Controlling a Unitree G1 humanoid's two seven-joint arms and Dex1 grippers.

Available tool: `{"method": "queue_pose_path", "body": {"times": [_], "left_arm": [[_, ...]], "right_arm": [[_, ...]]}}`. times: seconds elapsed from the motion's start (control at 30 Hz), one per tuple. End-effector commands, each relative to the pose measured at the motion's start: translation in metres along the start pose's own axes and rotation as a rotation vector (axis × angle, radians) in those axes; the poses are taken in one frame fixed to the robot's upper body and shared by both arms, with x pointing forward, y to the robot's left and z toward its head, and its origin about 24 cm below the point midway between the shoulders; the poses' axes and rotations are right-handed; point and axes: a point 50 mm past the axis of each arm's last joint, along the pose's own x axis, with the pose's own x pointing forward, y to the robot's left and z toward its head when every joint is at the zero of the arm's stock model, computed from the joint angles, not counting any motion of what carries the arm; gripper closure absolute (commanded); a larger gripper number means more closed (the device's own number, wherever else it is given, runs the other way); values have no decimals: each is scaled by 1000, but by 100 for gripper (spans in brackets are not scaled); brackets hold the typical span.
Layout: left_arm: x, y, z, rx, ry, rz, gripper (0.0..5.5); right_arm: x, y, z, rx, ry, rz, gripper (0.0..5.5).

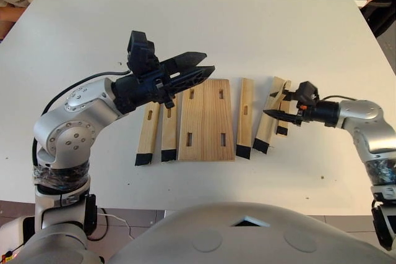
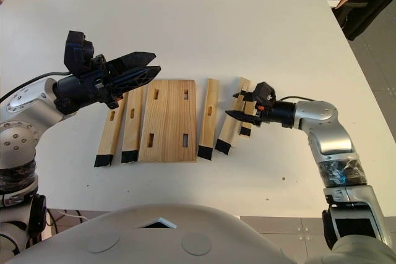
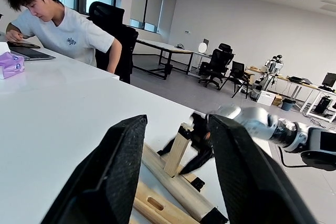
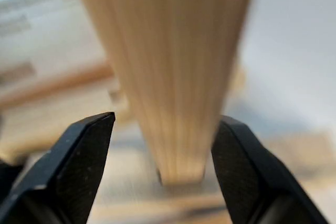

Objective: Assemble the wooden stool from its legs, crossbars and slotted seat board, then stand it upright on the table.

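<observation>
White table (image 1: 297, 23) holds the stool parts, all but one lying flat. My left fingers (image 1: 192, 59) hang open over the left legs (image 1: 148, 134). Past the seat board (image 1: 206, 119), my right fingers (image 1: 276, 114) sit open around one leg (image 1: 265, 129). I think they have just let go. Next I must draw the open right hand away.

L hand (image 1: 209, 62) raised, spread; R hand (image 1: 268, 103) low, spread.

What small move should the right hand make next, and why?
Probably back the open right hand away. In the right wrist view its fingers stand open on either side of a wooden piece, with a gap showing on each side, so nothing is gripped now. Backing away would leave the piece standing.
</observation>
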Motion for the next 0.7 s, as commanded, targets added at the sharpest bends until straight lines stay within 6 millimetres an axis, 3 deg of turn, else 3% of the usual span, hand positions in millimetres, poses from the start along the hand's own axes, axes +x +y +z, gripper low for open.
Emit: {"method": "queue_pose_path", "body": {"times": [0.03,0.27,0.37,0.5,0.7], "left_arm": [[-3,-4,0,3,13,10,332],[-5,-4,0,2,11,19,332],[-3,-2,0,4,11,14,332],[-4,0,1,3,11,19,332],[0,5,3,11,35,-4,332]], "right_arm": [[-18,11,40,-61,-69,-4,238],[-17,18,85,-123,-210,-34,238],[-6,18,86,-132,-238,-44,238],[10,16,86,-140,-244,-53,281],[15,9,93,-144,-297,-107,281]]}}
